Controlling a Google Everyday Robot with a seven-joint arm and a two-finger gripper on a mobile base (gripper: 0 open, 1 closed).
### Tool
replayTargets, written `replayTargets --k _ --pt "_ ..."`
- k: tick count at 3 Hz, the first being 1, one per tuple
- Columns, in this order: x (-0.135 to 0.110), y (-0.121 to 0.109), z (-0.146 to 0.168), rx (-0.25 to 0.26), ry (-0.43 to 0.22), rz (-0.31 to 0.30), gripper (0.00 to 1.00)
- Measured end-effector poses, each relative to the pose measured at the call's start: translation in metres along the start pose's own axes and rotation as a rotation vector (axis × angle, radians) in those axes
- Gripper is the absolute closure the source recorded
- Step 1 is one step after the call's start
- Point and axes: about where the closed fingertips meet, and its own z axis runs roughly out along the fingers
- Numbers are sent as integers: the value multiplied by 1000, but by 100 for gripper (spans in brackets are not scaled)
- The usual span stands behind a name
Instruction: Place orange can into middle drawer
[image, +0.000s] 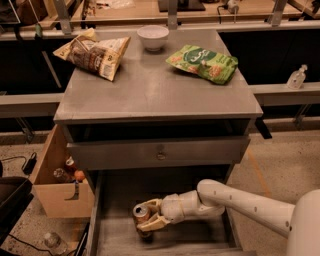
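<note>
At your 8 o'clock, a cardboard box (52, 197) sits on the floor against the cabinet's left side, with bottles inside. On the grey cabinet top (150, 95), a brown snack bag (95, 52) lies at 10 o'clock, a white bowl (153, 36) at 12 and a green snack bag (202, 62) at 2.

Under the drawer front (200, 150) with its small round knob (pulled out only slightly), the middle drawer (200, 239) stands open. The orange can (141, 213) is inside it, over the left half of the floor, silver top showing. The gripper (149, 216) has its cream fingers (152, 225) closed around the can; you can't tell whether the can touches the floor. The white arm (240, 202) reaches in from 4 o'clock. A clear bottle (296, 78) stands at 3 o'clock.
</note>
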Motion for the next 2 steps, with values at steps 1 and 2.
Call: replayTargets --k 1,2 --pt "-1 1 2 -9 -16 -13 100" --pt "-5 2 -1 -5 -39 -39 100"
